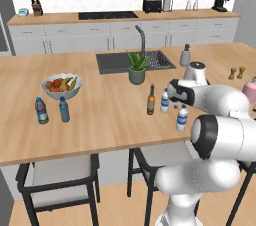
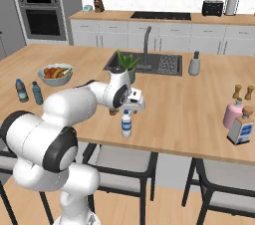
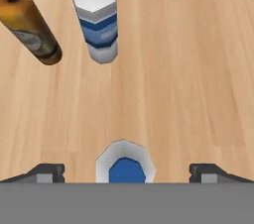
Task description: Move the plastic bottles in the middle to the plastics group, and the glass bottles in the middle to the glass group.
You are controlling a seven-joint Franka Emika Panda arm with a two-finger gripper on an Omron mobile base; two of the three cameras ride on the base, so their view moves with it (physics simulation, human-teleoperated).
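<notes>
Hand view is showing the gripper hanging released over one water bottle, while the other water bottle and the beer bottle are standing unmoved mid-counter, so nothing is sorted yet.

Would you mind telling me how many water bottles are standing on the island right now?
4. Two middle bottles: one near the front edge under the gripper, one beside the beer bottle. A blue bottle and a blue-capped bottle stand near the fruit bowl.
</notes>
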